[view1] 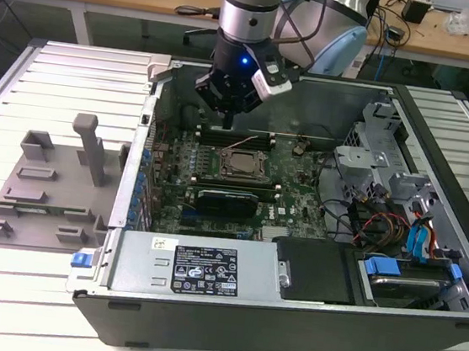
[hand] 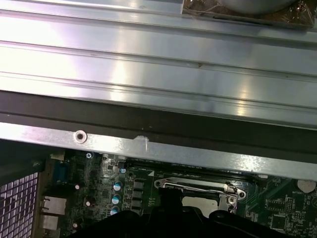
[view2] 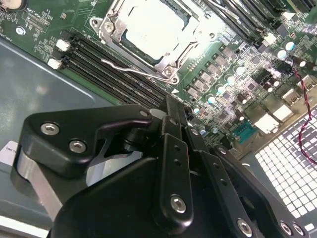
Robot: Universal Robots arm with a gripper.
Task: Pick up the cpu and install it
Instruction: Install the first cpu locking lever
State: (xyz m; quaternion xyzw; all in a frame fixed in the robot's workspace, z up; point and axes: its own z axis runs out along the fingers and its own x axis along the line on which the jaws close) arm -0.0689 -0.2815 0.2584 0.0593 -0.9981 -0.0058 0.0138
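Hanging inside the open computer case (view1: 201, 316) on the bench (view1: 0, 301), with the gripper (view1: 228, 122) poised above the black memory slots (view1: 230, 137) at the back of the motherboard. Looking, in the second wrist view, narrowed right down: gripper (view2: 173, 103) drawn to a single dark blade with nothing between the fingers (view2: 174, 144).

Lying flat in the socket frame (view1: 210, 166), the cpu (view1: 237, 164), its silvery top facing up, apart from the gripper and lower than it. Sitting, in the exterior view, just nearer the camera than the fingertips and a touch toward the exterior view's right; the slots running between the two. Showing in the second wrist view as a bright square, the cpu (view2: 152, 27), ringed by the metal socket frame (view2: 106, 29), with the thin wire lever (view2: 133, 70) crossing beside it and the memory slots (view2: 106, 62) next in line toward the gripper.

Being square, offering no long axis to line up with; judging by the frames, seated level rather than tilted. Standing well apart on the exterior view's left, the grey fixture tray (view1: 37, 195).
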